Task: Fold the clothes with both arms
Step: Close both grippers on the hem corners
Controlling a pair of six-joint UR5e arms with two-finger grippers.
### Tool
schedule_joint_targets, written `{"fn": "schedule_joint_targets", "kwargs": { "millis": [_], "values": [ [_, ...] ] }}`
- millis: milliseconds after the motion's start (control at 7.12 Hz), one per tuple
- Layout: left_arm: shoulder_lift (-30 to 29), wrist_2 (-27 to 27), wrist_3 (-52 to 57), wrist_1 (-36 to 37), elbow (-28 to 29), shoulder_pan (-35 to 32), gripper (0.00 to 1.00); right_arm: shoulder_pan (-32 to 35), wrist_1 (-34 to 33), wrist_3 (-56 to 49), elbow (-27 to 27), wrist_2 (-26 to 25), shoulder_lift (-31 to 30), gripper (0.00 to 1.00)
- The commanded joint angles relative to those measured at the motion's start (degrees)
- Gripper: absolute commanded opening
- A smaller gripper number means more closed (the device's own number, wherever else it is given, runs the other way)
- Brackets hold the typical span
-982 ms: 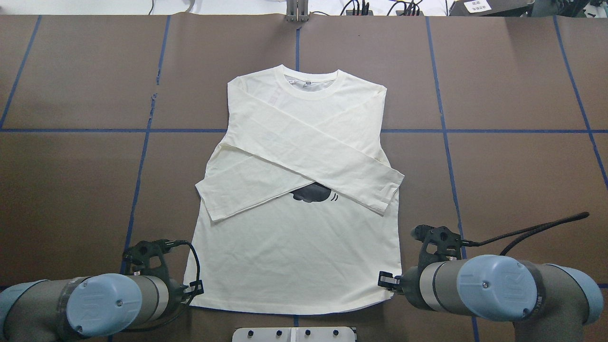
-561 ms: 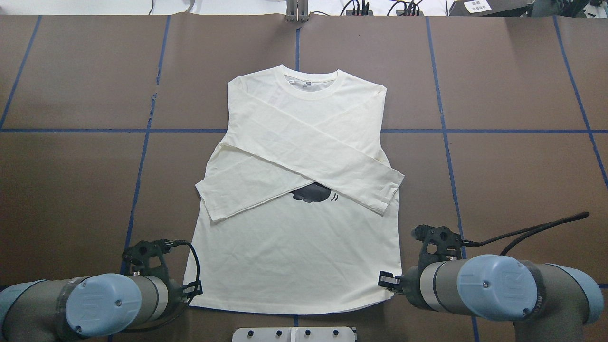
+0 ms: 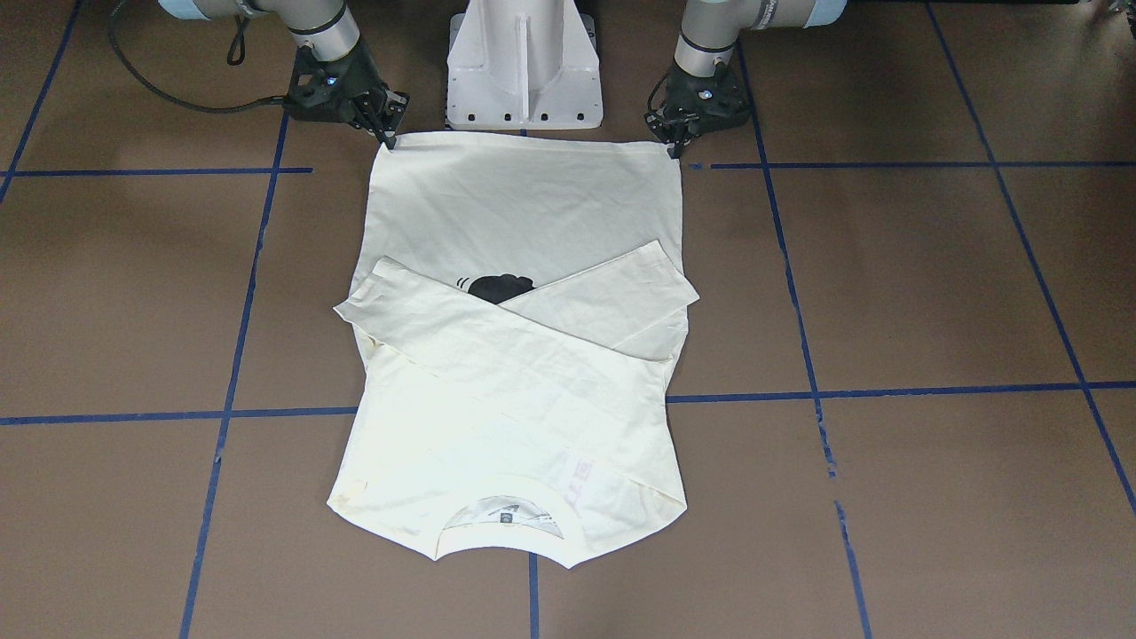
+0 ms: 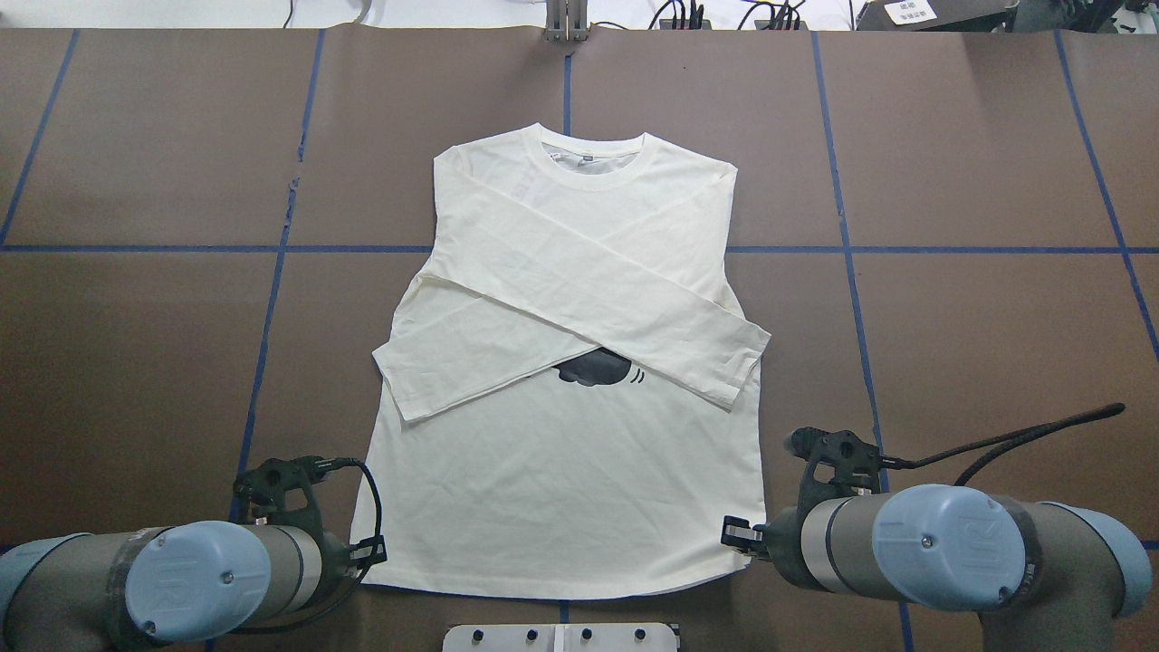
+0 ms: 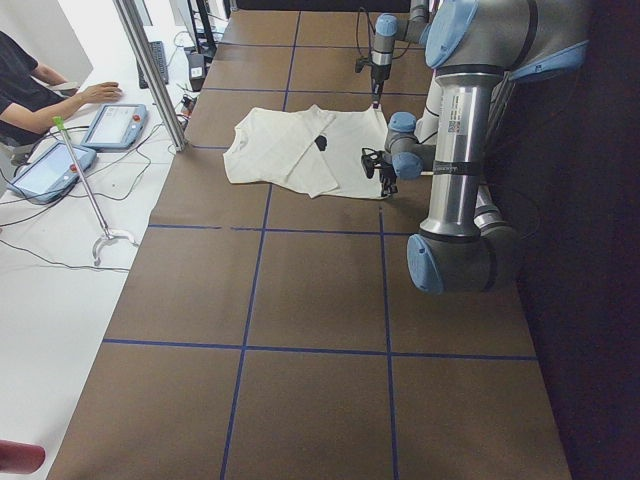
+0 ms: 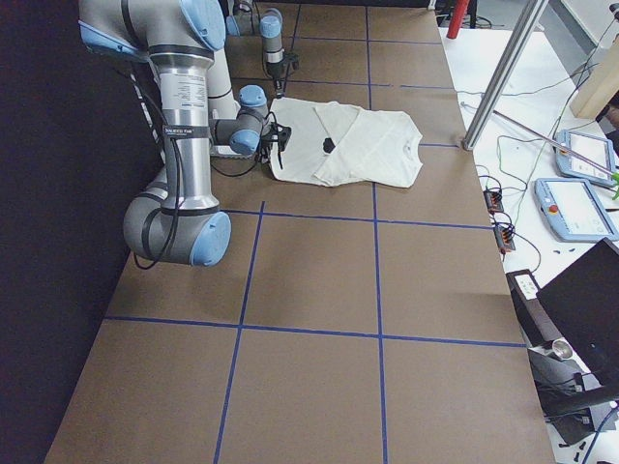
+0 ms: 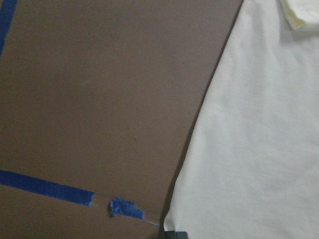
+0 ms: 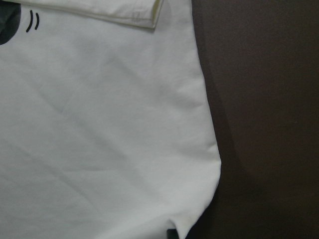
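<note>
The cream long-sleeved shirt (image 4: 561, 489) lies flat on the brown table, collar away from the robot. Both sleeves are crossed over its chest, and a patch of the black print (image 4: 593, 369) shows below them. My left gripper (image 4: 373, 550) sits at the hem's left corner and my right gripper (image 4: 732, 532) at the right corner. In the front-facing view the left gripper (image 3: 673, 146) and right gripper (image 3: 389, 138) each narrow to a point on a hem corner of the shirt (image 3: 524, 204). In each wrist view the shirt (image 7: 259, 139) (image 8: 99, 139) fills one side, with a dark fingertip at the corner.
The white pedestal base (image 3: 524, 62) stands just behind the hem, between the arms. Blue tape lines (image 4: 272, 299) grid the table. At the far side a metal post (image 5: 150, 70) rises beside control tablets (image 5: 110, 125), where a person (image 5: 30, 90) sits.
</note>
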Motion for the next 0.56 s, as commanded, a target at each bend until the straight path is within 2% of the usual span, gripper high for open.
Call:
{"fn": "schedule_joint_targets", "kwargs": {
  "millis": [0, 140, 421],
  "values": [
    [0.1, -0.8, 0.3, 5.2, -4.6, 0.1, 0.0, 1.2, 0.0, -0.3, 1.6, 2.2, -1.0, 0.0],
    [-0.1, -0.8, 0.5, 6.2, -5.5, 0.2, 0.0, 1.2, 0.1, -0.4, 3.2, 3.1, -2.1, 0.0],
    [-4.3, -1.0, 0.6, 10.6, -7.8, 3.0, 0.0, 1.0, -0.1, -0.4, 8.8, 7.8, -4.3, 0.0]
  ]
}}
